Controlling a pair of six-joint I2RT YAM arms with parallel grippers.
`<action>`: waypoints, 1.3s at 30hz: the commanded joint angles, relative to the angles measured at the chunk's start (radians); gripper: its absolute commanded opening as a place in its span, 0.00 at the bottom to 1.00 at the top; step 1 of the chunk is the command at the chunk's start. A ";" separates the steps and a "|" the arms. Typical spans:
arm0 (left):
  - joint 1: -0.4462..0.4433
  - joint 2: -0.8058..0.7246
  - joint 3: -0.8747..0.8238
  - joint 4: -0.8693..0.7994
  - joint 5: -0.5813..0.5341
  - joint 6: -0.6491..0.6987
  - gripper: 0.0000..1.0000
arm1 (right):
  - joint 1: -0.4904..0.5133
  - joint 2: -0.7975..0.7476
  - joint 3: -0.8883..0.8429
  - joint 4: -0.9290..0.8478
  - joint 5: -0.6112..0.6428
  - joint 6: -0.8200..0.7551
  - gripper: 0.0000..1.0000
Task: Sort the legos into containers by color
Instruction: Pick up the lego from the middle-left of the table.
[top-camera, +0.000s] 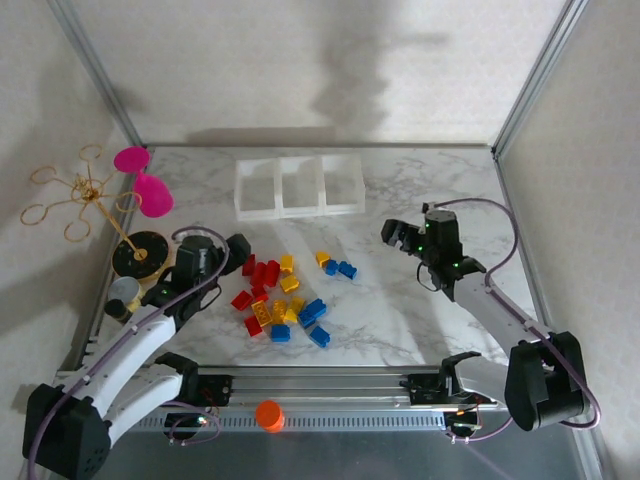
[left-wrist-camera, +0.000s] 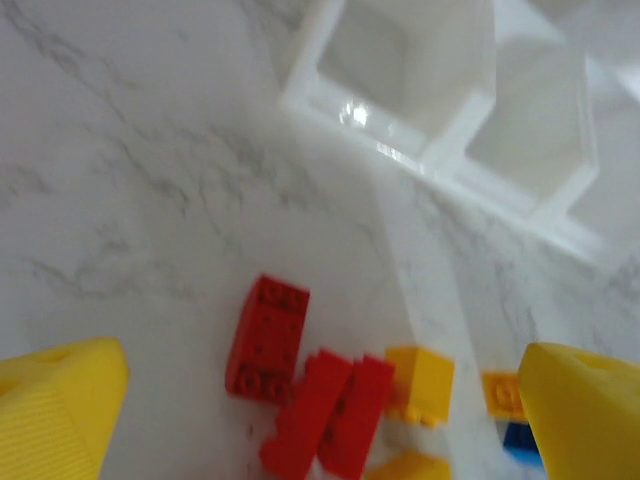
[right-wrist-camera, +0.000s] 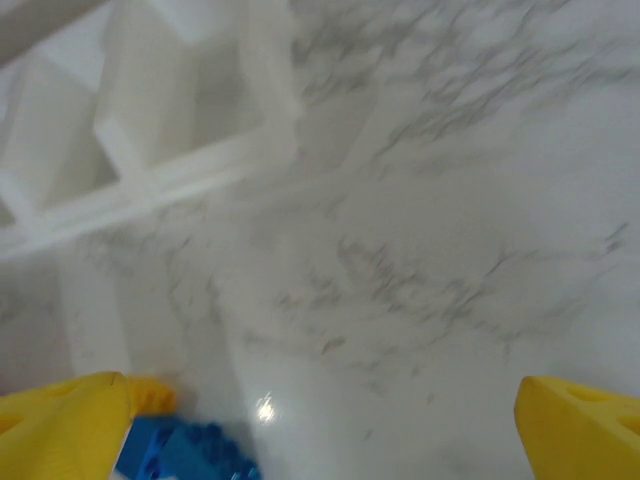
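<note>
Both pairs of fingers are spread wide and hold nothing. Between the left fingers (top-camera: 237, 250), red legos (left-wrist-camera: 268, 338) and a yellow lego (left-wrist-camera: 420, 385) lie glossy and studded on the marble bench (left-wrist-camera: 130, 180). The clear, white-walled containers (left-wrist-camera: 440, 150) stand beyond the tips. Just beside the left tip of the right fingers (top-camera: 398, 234) sits a blue lego (right-wrist-camera: 180, 455), with the containers ahead and to the left.

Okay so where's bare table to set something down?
Free: the marble right of the containers, and the stretch between the legos and the right pincer. Crowded: around the legos by the left pincer, and the far-left corner with the pink goblet.
</note>
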 joint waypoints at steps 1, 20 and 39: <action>-0.085 0.004 0.031 -0.166 -0.001 -0.054 0.99 | 0.071 0.003 0.025 -0.076 -0.034 0.040 0.99; -0.346 0.257 0.092 -0.190 -0.204 -0.102 0.78 | 0.394 0.088 0.029 -0.031 -0.043 0.170 0.99; -0.346 0.448 0.136 -0.112 -0.221 -0.037 0.54 | 0.469 0.171 0.087 -0.020 -0.016 0.178 0.99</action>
